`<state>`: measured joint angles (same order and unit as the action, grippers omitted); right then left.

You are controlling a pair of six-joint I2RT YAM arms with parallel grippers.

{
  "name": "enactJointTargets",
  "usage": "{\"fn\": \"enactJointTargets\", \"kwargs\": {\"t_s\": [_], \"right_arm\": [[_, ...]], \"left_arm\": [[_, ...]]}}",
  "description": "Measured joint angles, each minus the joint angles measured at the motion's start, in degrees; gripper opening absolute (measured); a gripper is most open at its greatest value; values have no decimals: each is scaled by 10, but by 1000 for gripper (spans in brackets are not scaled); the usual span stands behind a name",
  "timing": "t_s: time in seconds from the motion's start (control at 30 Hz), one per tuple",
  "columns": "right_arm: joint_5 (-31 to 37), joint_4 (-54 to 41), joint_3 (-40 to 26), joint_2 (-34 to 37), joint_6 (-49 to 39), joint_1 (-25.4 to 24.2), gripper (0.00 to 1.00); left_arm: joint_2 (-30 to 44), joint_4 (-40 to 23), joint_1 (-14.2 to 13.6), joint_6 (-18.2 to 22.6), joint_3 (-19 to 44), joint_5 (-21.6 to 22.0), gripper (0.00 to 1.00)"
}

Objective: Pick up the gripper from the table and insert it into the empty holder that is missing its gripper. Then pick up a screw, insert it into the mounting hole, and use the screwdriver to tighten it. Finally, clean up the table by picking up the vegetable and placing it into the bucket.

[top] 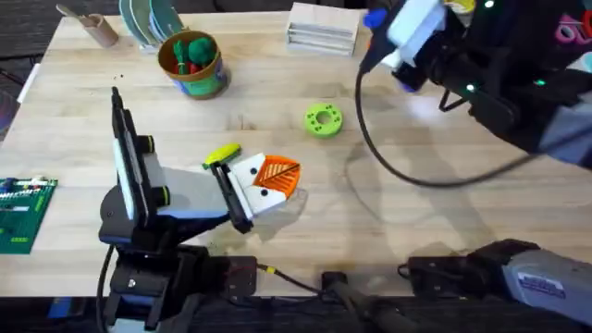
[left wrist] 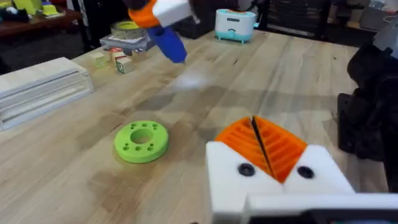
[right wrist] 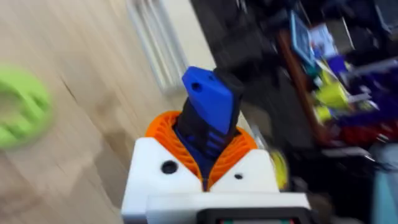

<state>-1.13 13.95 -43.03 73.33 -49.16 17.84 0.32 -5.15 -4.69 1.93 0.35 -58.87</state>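
My right gripper [top: 407, 28] hangs raised over the table's far right, shut on the blue screwdriver [top: 376, 18]. In the right wrist view the screwdriver [right wrist: 208, 109] stands clamped between the orange ribbed pads [right wrist: 163, 127]. My left gripper [top: 273, 176] sits low at mid-table, its orange pads [left wrist: 283, 146] pressed together and nothing visible between them. Dark round mounting holes [left wrist: 245, 169] mark its white mounts. The yellow vegetable [top: 222, 153] lies on the wood just beside the left gripper. The bucket [top: 191, 63] stands at the back left. The loose gripper and the screw are out of view.
A flat green disc with holes [top: 322, 118] lies between the two arms. A clear plastic box [top: 322, 28] sits at the back edge, and a green circuit board [top: 20, 213] at the left edge. The right arm's black cable [top: 388, 166] loops across the right half.
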Motion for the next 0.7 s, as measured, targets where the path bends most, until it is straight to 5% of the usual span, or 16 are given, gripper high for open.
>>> {"fn": "enactJointTargets", "kwargs": {"t_s": [0.27, 0.6, 0.7], "right_arm": [[69, -3, 0, 112, -161, -31, 28], [90, 6, 0, 222, -236, -26, 28], [93, 5, -1, 232, -237, -20, 230]], "left_arm": [[0, 0, 0, 0, 0, 0, 17], [0, 0, 0, 0, 0, 0, 17], [0, 0, 0, 0, 0, 0, 17]]}}
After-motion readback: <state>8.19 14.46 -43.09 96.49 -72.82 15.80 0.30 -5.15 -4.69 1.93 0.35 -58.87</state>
